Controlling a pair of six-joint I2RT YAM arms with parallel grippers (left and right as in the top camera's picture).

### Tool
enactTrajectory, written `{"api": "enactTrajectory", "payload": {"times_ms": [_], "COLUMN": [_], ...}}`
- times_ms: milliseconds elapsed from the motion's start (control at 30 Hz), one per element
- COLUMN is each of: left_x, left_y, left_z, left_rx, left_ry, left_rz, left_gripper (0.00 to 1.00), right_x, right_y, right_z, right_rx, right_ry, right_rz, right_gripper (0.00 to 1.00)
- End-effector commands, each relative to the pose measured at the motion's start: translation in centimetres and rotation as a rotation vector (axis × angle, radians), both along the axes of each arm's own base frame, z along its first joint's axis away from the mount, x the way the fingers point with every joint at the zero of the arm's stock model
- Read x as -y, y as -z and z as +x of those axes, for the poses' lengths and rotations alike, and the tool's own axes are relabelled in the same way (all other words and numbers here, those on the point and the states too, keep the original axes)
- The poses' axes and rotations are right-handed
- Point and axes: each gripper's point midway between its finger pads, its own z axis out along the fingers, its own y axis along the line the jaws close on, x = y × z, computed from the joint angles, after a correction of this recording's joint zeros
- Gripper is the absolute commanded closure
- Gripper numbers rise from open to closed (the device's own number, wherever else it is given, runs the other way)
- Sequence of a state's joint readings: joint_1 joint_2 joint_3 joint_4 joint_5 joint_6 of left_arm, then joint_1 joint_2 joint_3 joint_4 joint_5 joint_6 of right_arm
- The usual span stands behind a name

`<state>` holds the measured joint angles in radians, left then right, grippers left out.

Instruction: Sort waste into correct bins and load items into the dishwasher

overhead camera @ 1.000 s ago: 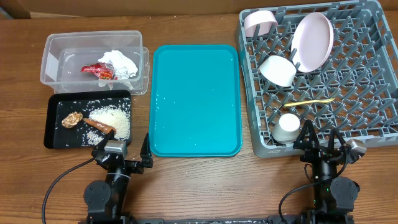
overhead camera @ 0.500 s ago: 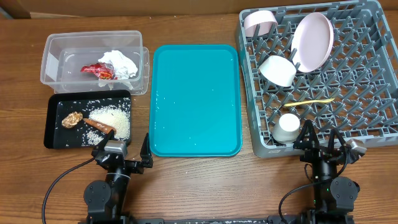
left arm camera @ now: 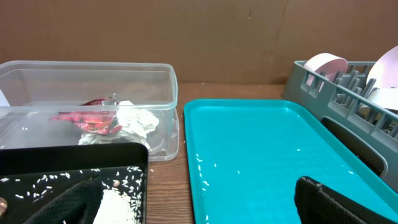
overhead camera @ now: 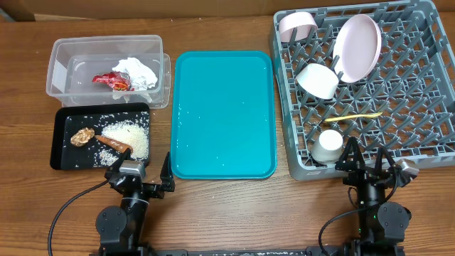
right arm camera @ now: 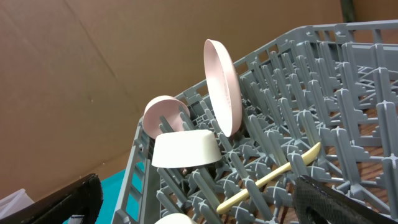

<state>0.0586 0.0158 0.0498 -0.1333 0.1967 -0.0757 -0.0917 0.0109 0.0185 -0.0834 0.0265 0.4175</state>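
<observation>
Both claws are seen parked at the near edge of the table (overhead camera: 234,213), each spread wide with nothing held. The left claw (overhead camera: 140,175) is set just near of the black tray (overhead camera: 58,146), and the right claw (overhead camera: 365,162) just near of the grey dish rack (overhead camera: 419,92).

The waste is found divided by kind. The red-and-silver wrapper (overhead camera: 111,80) and the crumpled napkin (overhead camera: 137,71) are lodged together in the clear tub (overhead camera: 64,51) at the far left, presumably as dry rubbish. The carrot (overhead camera: 116,144), the brown food lump (overhead camera: 82,136) and the rice (overhead camera: 132,135) are gathered in the black tray, presumably as food scraps, with a few grains scattered across its floor.

The dishes are all carried by the rack on the right. The plate (overhead camera: 357,46) is stood on edge between pegs, which keep it upright. One bowl (overhead camera: 297,25) is propped in the far left corner and a second bowl (overhead camera: 318,80) is tipped on its side beside the plate. The spoon (overhead camera: 359,116) is laid flat across the grid, and the cup (overhead camera: 329,146) is seated near the near left corner.

The teal tray (overhead camera: 224,114) between bins and rack is left bare. It is judged that the sorting and loading are finished.
</observation>
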Motion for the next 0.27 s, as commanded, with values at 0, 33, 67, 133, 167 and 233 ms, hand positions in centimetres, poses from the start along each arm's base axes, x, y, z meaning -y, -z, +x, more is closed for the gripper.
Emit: {"api": "enactTrajectory", "payload": {"times_ms": [0, 33, 67, 133, 167, 233], "left_x": [-0.04, -0.04, -0.04, -0.04, -0.04, -0.04], "left_y": [0.29, 0.29, 0.29, 0.29, 0.29, 0.29], "left_z": [0.04, 0.04, 0.04, 0.04, 0.04, 0.04], "left_rx": [0.003, 0.003, 0.003, 0.003, 0.003, 0.003], "left_ry": [-0.007, -0.007, -0.007, -0.007, -0.007, -0.007], "left_rz": [-0.012, -0.012, -0.012, -0.012, -0.013, -0.012], "left_gripper": [0.0, 0.0, 0.0, 0.0, 0.0, 0.0], "right_x": [0.13, 0.13, 0.13, 0.13, 0.13, 0.13], "right_y": [0.26, 0.26, 0.26, 0.26, 0.26, 0.26], "right_z": [0.0, 0.0, 0.0, 0.0, 0.0, 0.0], "right_rx": [0.001, 0.001, 0.001, 0.001, 0.001, 0.001], "right_ry": [0.007, 0.007, 0.007, 0.007, 0.007, 0.007], "right_rz": [-0.001, -0.001, -0.001, -0.001, -0.001, -0.001], "right_gripper": [0.0, 0.0, 0.0, 0.0, 0.0, 0.0]}}
